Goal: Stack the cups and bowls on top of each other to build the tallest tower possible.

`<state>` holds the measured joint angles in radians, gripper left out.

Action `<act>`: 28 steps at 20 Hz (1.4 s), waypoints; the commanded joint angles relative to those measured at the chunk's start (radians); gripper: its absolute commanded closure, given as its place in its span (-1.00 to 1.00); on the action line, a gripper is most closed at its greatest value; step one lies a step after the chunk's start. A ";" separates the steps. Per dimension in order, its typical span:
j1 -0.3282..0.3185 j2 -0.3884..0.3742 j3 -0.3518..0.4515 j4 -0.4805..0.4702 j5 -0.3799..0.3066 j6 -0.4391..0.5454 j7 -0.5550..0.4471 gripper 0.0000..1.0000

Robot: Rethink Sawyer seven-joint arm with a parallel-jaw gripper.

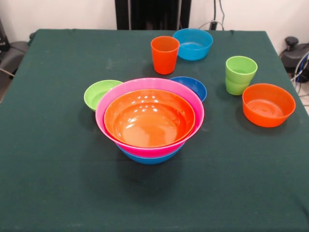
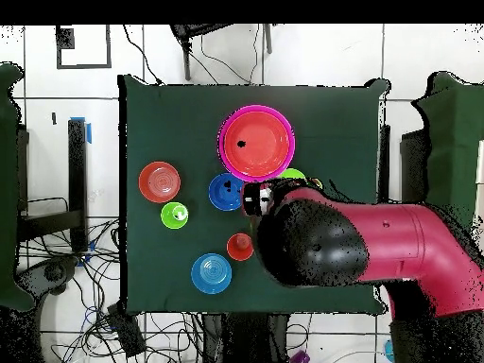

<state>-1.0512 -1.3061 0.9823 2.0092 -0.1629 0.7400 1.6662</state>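
A: Where is the tower [image 1: 149,121] sitting?

B: Mid-desk [image 1: 58,183]: a large orange bowl [image 1: 148,118] is nesting in a pink bowl [image 1: 108,104], over a blue one [image 1: 147,158]. A small lime green bowl [image 1: 96,93] and a dark blue bowl [image 1: 194,86] are lying just behind it.

A: And the cups?

B: The orange cup [image 1: 164,54] is standing beside a light blue bowl [image 1: 193,43]; two lime green cups [image 1: 240,74] are sitting stacked by a small orange bowl [image 1: 268,104].

A: The claw [image 2: 257,198]?

B: It is showing overhead by the dark blue bowl; I cannot tell whether it is apart or together.
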 commanded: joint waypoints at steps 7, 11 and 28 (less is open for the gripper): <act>0.084 0.069 -0.091 0.009 -0.066 0.103 0.016 -1.00; 0.089 0.075 -0.102 0.006 -0.071 0.095 0.004 -1.00; 0.110 0.086 -0.135 -0.005 -0.067 0.096 -0.009 -1.00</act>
<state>-0.9848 -1.2740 0.9015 1.9936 -0.1728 0.7400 1.6662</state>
